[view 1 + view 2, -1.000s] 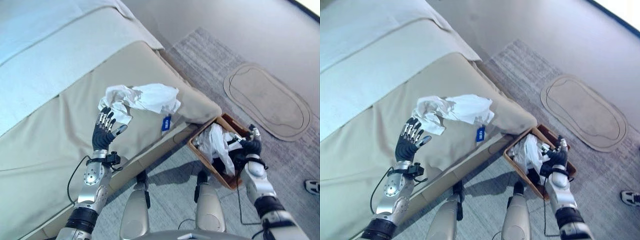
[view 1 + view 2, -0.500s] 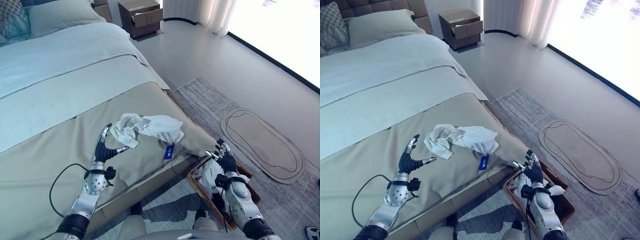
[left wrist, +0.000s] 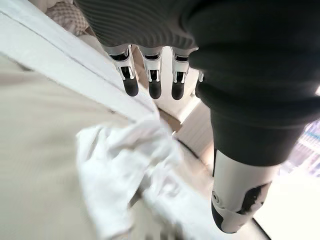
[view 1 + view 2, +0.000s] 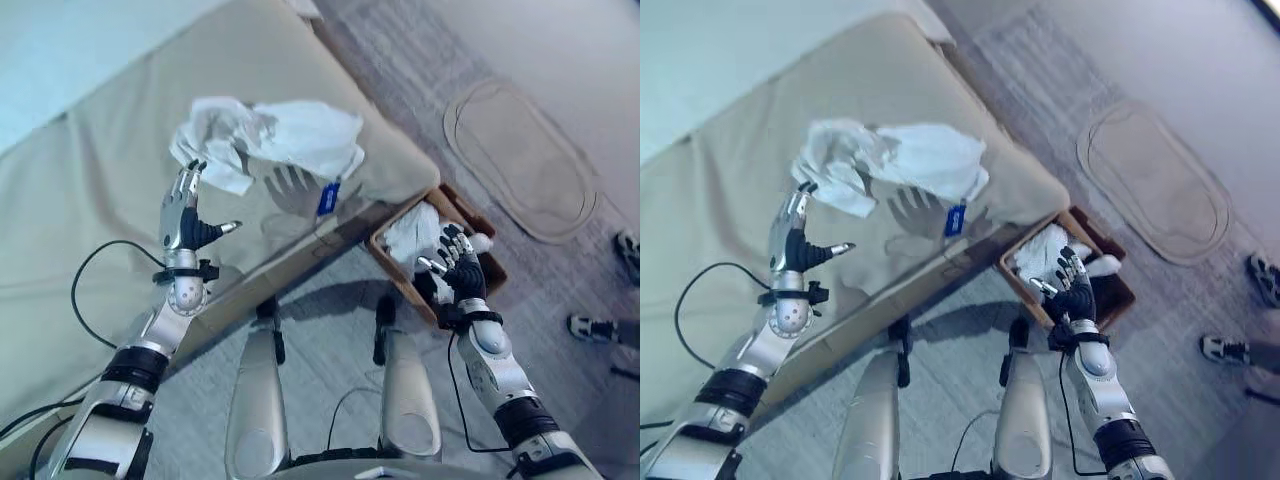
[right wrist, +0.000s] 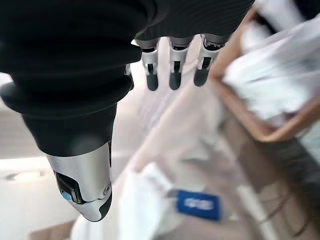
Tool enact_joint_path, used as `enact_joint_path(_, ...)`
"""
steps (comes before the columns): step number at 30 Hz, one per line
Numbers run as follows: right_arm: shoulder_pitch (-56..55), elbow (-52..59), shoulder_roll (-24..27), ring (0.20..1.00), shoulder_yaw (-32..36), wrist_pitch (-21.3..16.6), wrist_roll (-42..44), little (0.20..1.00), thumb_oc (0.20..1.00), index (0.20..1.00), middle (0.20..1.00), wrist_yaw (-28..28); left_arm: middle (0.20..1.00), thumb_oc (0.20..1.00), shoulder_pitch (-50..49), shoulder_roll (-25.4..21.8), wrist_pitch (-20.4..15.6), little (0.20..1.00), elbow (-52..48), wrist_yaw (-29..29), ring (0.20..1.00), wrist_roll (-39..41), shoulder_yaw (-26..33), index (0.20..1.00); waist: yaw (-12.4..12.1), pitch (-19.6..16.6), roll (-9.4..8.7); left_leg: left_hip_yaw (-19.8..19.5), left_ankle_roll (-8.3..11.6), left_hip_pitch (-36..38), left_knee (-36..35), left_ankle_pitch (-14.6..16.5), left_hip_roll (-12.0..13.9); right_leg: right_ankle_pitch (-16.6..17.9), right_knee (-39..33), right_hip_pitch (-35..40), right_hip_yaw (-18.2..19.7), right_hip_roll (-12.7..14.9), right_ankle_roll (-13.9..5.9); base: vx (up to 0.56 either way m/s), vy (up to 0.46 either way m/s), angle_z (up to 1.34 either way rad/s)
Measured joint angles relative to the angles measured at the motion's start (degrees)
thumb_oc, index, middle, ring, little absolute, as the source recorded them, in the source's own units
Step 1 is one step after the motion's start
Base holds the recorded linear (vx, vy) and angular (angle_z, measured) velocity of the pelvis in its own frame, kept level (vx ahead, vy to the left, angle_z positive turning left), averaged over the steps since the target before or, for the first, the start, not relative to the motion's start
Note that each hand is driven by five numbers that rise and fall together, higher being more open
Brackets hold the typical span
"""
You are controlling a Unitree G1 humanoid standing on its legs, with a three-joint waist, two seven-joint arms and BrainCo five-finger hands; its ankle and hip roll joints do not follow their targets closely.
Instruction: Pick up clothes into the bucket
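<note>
One white garment (image 4: 270, 140) lies crumpled on the tan bed cover (image 4: 90, 220), near the bed's corner, with a blue tag (image 4: 328, 198) hanging at the mattress edge below it. Status: not yet collected.

Item, bucket (image 4: 391, 276): a brown open-topped box on the grey rug (image 4: 330, 330), just beside the bed corner. Contents: white cloth (image 4: 412, 228) already inside, heaped toward the bed side, over something dark. Judgement: that part of the job appears done.

Item, left hand (image 4: 183, 215): raised over the bed cover, fingers straight and spread, thumb out, holding nothing. Fingertips stand well above the near edge of the garment, not touching it. Its wrist view shows the cloth past the outstretched fingers (image 3: 150, 75).

Item, right hand (image 4: 1074, 291): fingers spread wide, empty, held above the near side of the bucket.

Item, oval mat (image 4: 520, 160): on the floor beyond the bucket, well apart from the work.

Item, a person's shoes (image 4: 592, 328): on the floor at the robot's right.

Remaining, by estimate: close the left hand on the bed garment, carry it across the bed corner, release it into the bucket.
</note>
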State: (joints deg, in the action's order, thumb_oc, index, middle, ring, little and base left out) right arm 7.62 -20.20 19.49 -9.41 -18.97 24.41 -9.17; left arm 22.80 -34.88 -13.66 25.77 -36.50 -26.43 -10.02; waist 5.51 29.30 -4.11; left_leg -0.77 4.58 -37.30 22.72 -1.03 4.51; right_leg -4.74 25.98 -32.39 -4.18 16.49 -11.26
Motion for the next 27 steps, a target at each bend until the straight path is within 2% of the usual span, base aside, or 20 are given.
enact_joint_path(5,-0.2,0.1,0.5,1.0,0.8,-1.0,1.1,1.0,1.0,1.0,1.0,-0.3,1.0,1.0,2.3,-4.7,2.2,1.0,0.1,-3.7,1.0,-2.1,0.7,1.0,1.3,1.1,-0.46,0.1,-0.36,-6.7,1.8,-0.3,0.2,0.1,2.7,-7.7,0.9,-0.2,0.02,-0.09,0.039,-0.06)
enact_joint_path(8,0.0,1.4,0.8,1.0,0.8,-1.1,1.1,1.0,1.0,1.0,1.0,-1.2,1.0,1.0,4.8,-4.7,2.9,1.0,0.2,-5.3,1.0,-1.8,3.4,1.0,1.6,1.3,-0.65,0.2,-0.38,-9.1,1.9,-0.3,0.3,0.2,3.1,-10.4,1.3,-0.3,0.06,-0.04,0.009,-0.06)
enact_joint_path(13,0.2,1.9,1.0,1.0,0.7,-1.7,1.1,1.0,1.0,1.0,1.0,-1.7,1.0,1.0,8.7,-5.2,3.2,1.0,0.7,-7.0,1.0,2.4,5.7,1.0,1.7,1.3,-0.7,-0.1,-0.39,-11.0,2.3,-1.2,0.4,0.3,4.1,-12.2,0.8,-0.3,0.16,0.04,-0.01,0.04)
enact_joint_path(15,0.4,2.0,1.1,1.0,0.7,-2.1,1.2,1.0,1.0,1.0,1.0,-1.8,1.0,1.0,10.3,-6.9,3.2,1.0,0.9,-7.2,1.0,3.7,5.9,1.0,1.8,1.3,-0.76,-1.0,-0.16,-11.9,2.4,-0.7,0.5,0.0,3.8,-12.3,0.2,-0.6,0.16,-0.05,-0.015,0.07)
enact_joint_path(17,0.8,2.3,1.3,1.0,0.6,-2.4,1.5,1.0,1.0,1.0,1.0,-1.8,1.0,1.0,12.0,-11.2,3.2,1.0,1.0,-7.6,1.0,3.7,5.7,1.0,1.9,1.3,-0.81,-1.5,0.64,-13.8,2.9,-0.9,0.5,-0.4,4.4,-13.9,-0.4,-0.5,0.28,0.05,-0.005,0.07)
enact_joint_path(23,1.8,2.4,1.1,1.0,0.5,-2.4,1.6,1.0,1.0,1.0,1.0,-1.7,1.0,1.0,15.5,-13.2,3.7,1.0,3.4,-8.2,1.0,3.7,5.3,1.0,1.9,1.2,-0.93,-2.5,0.71,-16.1,4.1,-0.9,0.4,-0.3,4.4,-14.8,-1.4,-0.5,0.27,0.01,0.013,0.05)
enact_joint_path(27,3.5,2.4,1.1,1.0,-0.4,-2.4,2.1,1.0,1.0,1.0,1.0,-1.3,1.0,1.0,18.7,-17.0,4.4,1.0,4.1,-8.7,1.0,3.7,4.1,1.0,2.7,1.3,-1.19,-2.8,0.75,-18.5,5.1,-0.8,0.4,-0.1,4.5,-16.5,-1.6,-0.5,0.1,0.0,0.0,0.0)
